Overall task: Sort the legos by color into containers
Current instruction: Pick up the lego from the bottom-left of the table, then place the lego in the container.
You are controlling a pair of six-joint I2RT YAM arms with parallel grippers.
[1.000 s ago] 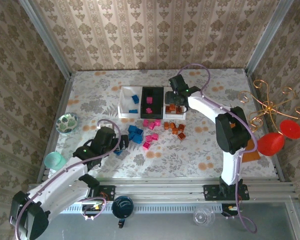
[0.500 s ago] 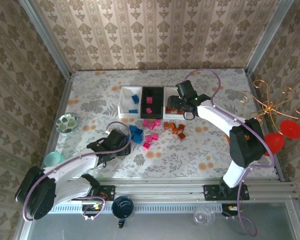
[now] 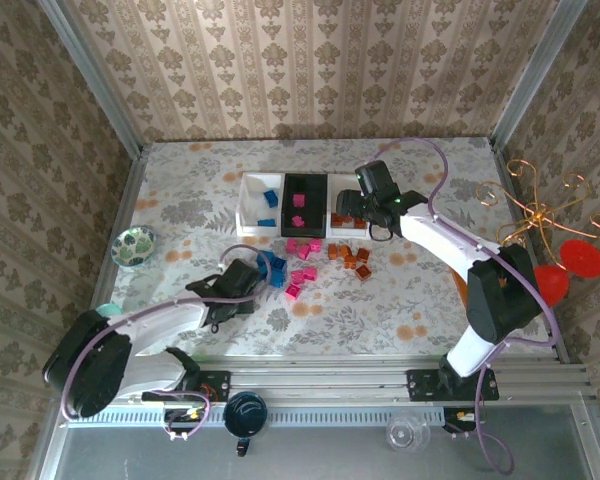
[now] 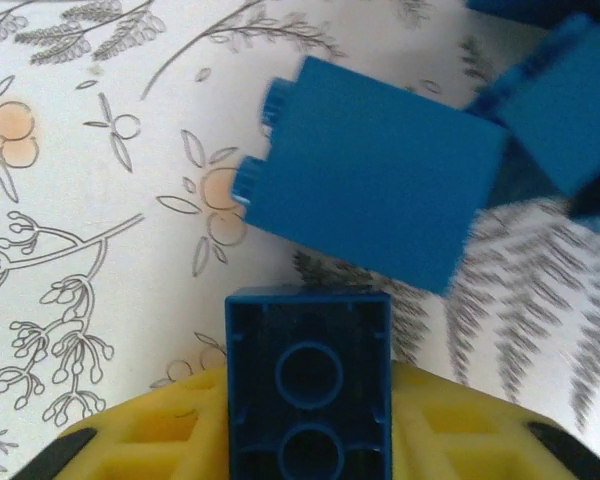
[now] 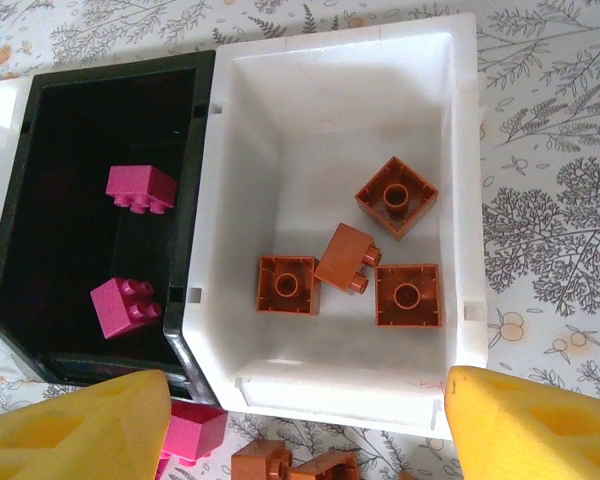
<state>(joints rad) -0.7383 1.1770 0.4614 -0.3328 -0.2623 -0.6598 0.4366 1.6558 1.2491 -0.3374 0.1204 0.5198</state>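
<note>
Left gripper is clamped on a glossy blue brick, hollow underside with two round tubes turned toward the wrist camera. Just past its tips another blue brick is laid studs-sideways on the floral tablecloth. Right gripper is spread wide, nothing held. Straight ahead of it four orange-brown bricks are scattered in the smooth white tray; two pink bricks are seen in the black tray left of that.

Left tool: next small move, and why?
Probably lift the left tool straight up, then head for the left white tray. It looks shut on a blue brick, low over the table, with a loose blue brick just ahead that a sideways move could knock. That tray already holds blue bricks.
</note>
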